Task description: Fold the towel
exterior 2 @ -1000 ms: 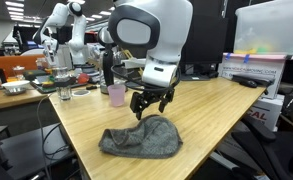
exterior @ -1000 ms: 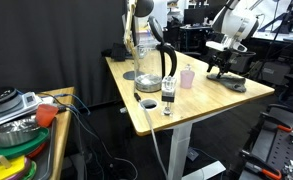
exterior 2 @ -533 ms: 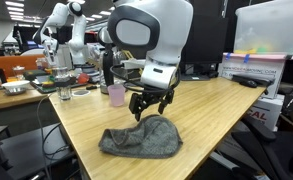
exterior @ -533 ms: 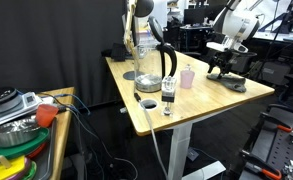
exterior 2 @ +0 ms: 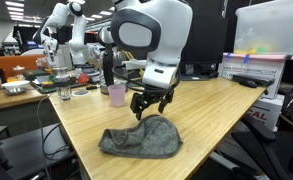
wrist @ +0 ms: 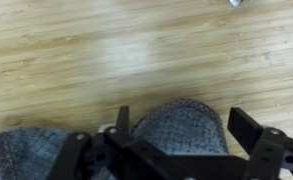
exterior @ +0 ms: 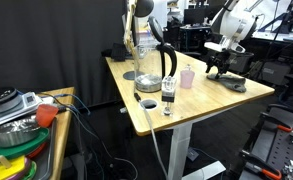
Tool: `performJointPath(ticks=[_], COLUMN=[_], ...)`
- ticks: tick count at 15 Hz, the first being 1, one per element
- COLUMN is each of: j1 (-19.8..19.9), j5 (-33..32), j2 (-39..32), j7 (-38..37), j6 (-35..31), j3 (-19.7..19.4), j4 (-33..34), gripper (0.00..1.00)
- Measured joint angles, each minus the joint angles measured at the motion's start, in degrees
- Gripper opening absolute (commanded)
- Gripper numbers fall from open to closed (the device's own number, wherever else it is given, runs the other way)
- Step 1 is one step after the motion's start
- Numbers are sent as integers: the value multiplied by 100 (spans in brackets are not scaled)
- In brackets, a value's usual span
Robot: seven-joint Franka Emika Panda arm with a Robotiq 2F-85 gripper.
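Note:
The towel point(exterior 2: 141, 138) is a grey-green cloth lying bunched on the wooden table point(exterior 2: 216, 110), near its front edge. In the other exterior view it shows as a dark patch point(exterior: 233, 84) at the table's far end. My gripper point(exterior 2: 150, 107) hangs open just above the towel's raised end, nothing held between its fingers. In the wrist view the towel point(wrist: 181, 125) fills the space between the two spread fingertips point(wrist: 246, 124), and the gripper point(wrist: 183, 128) stands over its rounded edge.
A small pink cup point(exterior 2: 116, 95) stands behind the gripper. A black-handled glass kettle point(exterior: 167, 62) and a small bottle point(exterior: 168, 96) sit on the table's other half. A second table with clutter point(exterior 2: 46, 80) lies beyond.

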State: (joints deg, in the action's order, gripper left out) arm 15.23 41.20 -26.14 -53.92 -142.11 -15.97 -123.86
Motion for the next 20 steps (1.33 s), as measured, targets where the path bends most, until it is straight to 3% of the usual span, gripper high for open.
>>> performJointPath(ticks=[7, 8, 9, 10, 14, 17, 20], j1=[1, 3, 3, 3, 4, 5, 8], j5=[-6, -7, -8, -9, -10, -10, -10], j2=[-170, -173, -179, -185, -211, -211, -212], j7=[-40, -49, -54, -56, -58, -62, -69], j6=[0, 4, 11, 20, 50, 106, 175], j3=[12, 12, 12, 12, 12, 11, 11], j4=[130, 131, 131, 131, 158, 220, 238], gripper=[100, 94, 77, 66, 41, 42, 49])
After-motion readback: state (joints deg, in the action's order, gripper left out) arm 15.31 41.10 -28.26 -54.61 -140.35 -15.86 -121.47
